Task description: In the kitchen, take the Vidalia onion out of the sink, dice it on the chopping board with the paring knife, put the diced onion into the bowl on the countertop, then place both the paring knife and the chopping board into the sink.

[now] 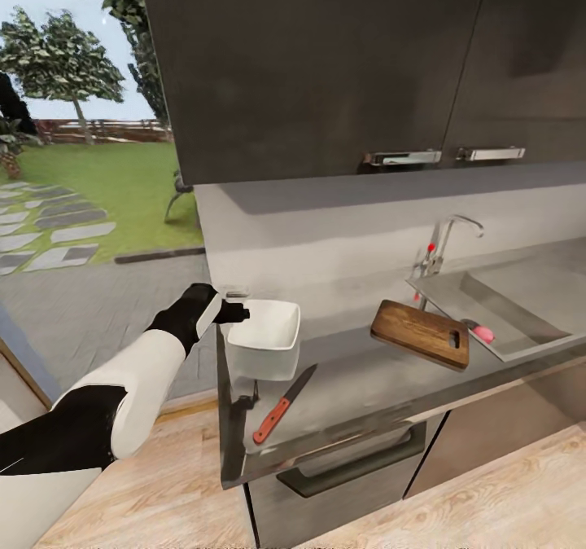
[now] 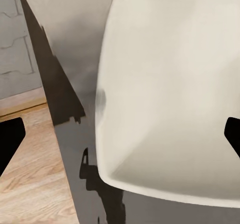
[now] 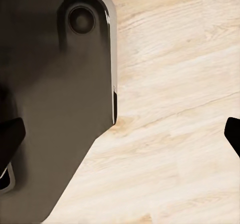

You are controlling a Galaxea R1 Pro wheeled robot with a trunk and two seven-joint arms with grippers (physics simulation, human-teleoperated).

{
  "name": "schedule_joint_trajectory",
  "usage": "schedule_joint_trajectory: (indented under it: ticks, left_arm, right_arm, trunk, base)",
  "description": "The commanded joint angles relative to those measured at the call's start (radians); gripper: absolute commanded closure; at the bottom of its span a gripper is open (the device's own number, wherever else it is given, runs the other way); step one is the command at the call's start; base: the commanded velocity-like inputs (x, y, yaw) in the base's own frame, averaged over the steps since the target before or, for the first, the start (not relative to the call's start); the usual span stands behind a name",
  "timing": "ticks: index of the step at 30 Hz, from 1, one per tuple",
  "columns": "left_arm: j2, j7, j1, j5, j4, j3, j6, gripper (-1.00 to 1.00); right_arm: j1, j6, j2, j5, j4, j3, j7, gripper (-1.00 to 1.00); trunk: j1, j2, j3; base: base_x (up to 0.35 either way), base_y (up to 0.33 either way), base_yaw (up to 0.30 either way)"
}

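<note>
While left jaws (image 1: 236, 313) hover at bowl (image 1: 265, 327) rim, fingertips spread wide, clamped on nothing, bowl sits at 9 o'clock end of worktop (image 1: 358, 386). Paring knife (image 1: 282, 405) at 6 o'clock of bowl, near front edge. Chopping board (image 1: 422, 334) at 3 o'clock, overhanging sink (image 1: 521, 305) rim, tilted. Vidalia onion (image 1: 483, 334) in sink, just beside board. Right jaws (image 3: 120, 134) spread wide over wood floor (image 3: 175, 134) beside dark robot base (image 3: 55, 84).

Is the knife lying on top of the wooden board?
No, the knife lies on the bare counter, apart from the wooden board and nearer the bowl.
</note>
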Motion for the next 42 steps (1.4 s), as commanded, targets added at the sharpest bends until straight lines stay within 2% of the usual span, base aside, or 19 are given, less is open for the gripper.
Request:
schedule_joint_trajectory:
  ticks: [1, 42]
  left_arm:
    - [0.0, 0.004, -0.001, 0.002, -0.001, 0.001, 0.005, -1.0]
    - [0.0, 0.004, -0.001, 0.003, 0.048, 0.002, 0.003, -1.0]
  right_arm:
    - [-0.001, -0.003, 0.0, -0.001, 0.001, 0.0, -0.002, -1.0]
    - [-0.001, -0.003, 0.0, -0.001, 0.001, 0.0, -0.002, -1.0]
  trunk:
    - [0.001, -0.002, -0.004]
    - [0.001, -0.002, -0.056]
  base:
    - [0.0, 0.0, 0.0]
    - [0.0, 0.0, 0.0]
